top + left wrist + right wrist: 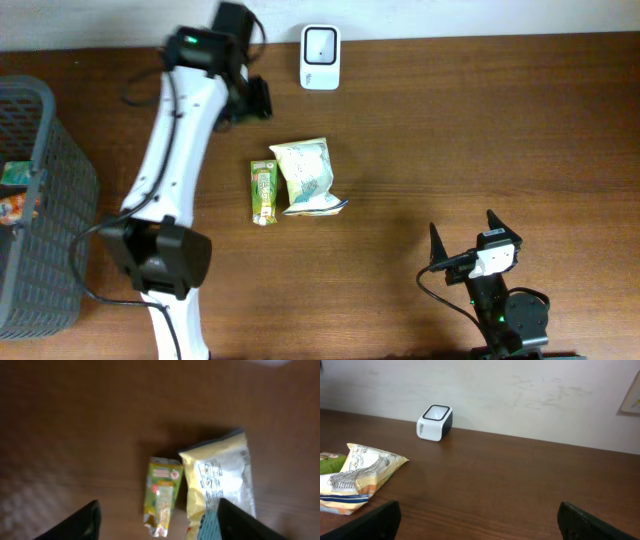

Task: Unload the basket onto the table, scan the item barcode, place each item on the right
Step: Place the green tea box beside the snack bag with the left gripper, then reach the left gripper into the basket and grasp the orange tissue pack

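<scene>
1. The left tool (pixel 256 100) hangs over the far part of the table (pixel 480 120), to the left of the barcode scanner (pixel 320 43). It does not touch the scanner.
2. In the left wrist view its 2 fingers (pixel 80 525) stand wide apart at the lower corners. Nothing is gripped between them.
3. That view is blurred. It looks down through the open gap at 2 packets lying on the table, and the tool touches neither.
4. The green packet (pixel 263 192) lies flat near the middle of the table, with its long side running from near to far.
5. The pale yellow bag (pixel 308 177) lies just to the right of the green packet, edge to edge with it. I cannot tell whether they overlap. The bag is crumpled and has a blue strip at its near end.
6. The scanner is white with a dark window on top. It stands at the far edge of the table by the wall (pixel 520 395), well apart from both packets.
7. The right tool (pixel 462 225) hangs in the air at the near right of the table, well apart from the packets.
8. Its 2 fingers (pixel 375 522) are spread as wide as they go, framing bare table, and it holds nothing.
9. A grey mesh basket (pixel 60 170) stands at the left edge of the table, and a colourful pack (pixel 15 190) shows at its left side.
</scene>
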### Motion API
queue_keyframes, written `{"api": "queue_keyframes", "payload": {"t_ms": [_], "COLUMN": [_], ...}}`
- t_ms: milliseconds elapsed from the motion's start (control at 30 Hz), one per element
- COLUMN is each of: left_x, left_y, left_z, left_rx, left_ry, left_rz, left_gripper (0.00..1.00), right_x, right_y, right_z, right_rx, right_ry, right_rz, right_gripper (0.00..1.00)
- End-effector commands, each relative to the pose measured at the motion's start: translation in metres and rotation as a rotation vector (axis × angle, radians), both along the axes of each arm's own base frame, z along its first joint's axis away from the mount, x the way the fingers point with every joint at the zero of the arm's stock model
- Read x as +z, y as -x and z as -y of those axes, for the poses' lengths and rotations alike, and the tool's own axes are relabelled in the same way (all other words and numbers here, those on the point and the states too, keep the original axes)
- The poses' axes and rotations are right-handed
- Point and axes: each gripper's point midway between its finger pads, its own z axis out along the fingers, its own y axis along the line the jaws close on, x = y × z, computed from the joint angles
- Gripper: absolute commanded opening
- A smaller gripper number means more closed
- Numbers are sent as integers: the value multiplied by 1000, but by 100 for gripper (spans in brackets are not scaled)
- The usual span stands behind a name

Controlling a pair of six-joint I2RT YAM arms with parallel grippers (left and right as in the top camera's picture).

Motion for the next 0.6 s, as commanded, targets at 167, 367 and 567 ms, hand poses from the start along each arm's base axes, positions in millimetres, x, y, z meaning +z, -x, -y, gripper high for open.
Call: {"api": "queue_keyframes", "payload": {"t_ms": [167,367,567], "left_x": [142,142,123], "left_y": [19,62,103], "left_z": [-193,-301,-363], "left_rx": [466,729,835], "left_ry": [-28,52,7], "left_rz": [356,367,300], "left_gripper": [73,72,72], "right_x": [-2,-2,-2], "right_y": [0,0,0], "right_z": [0,0,0], "right_rx": [-5,-5,-5], "right_ry": [-4,-4,-4], "right_rz": [-2,-2,-2], "right_gripper": [99,99,99]}}
